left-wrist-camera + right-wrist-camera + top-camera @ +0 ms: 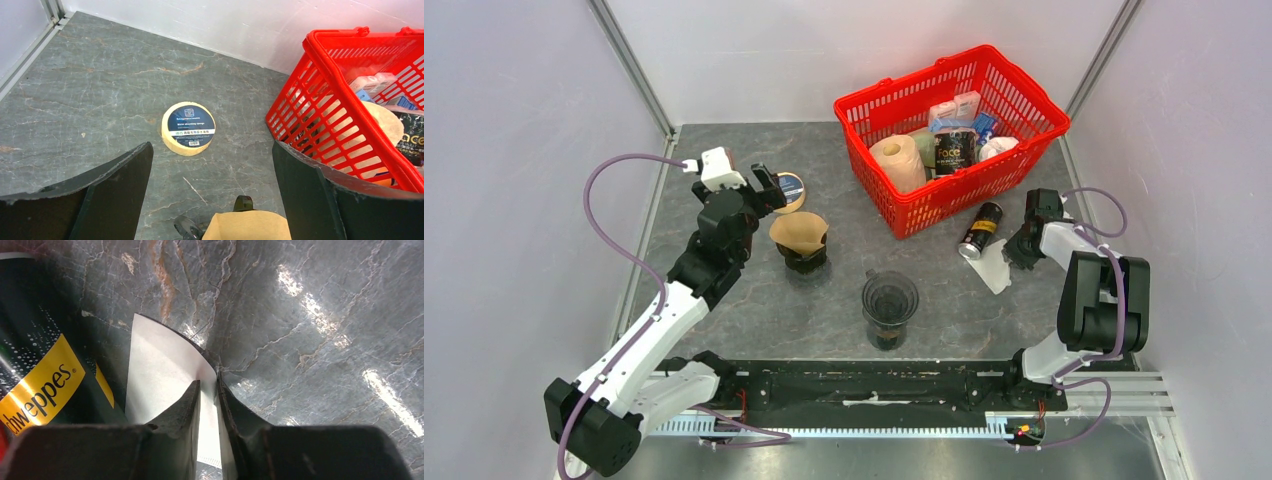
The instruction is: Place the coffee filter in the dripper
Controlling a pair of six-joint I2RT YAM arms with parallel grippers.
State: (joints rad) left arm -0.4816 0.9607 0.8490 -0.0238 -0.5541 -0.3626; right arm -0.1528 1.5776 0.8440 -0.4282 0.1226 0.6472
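Right hand (pixel 207 386) is nearly closed, pinching the edge of the white coffee filter (pixel 160 370) low on the tabletop (pixel 824 320) beside a soda can (pixel 35 375), probably to carry it to the empty dripper (pixel 889 298); left hand (pixel 762 188) is wide open, holding nothing.

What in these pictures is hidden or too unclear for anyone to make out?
- Left wrist view: the brown filter is cut off by the bottom edge, and what it sits in barely shows.
- Right wrist view: the can is cut off by the left edge, and the fingers hide part of the white filter.
- Top view: labels inside the basket are too small to read.
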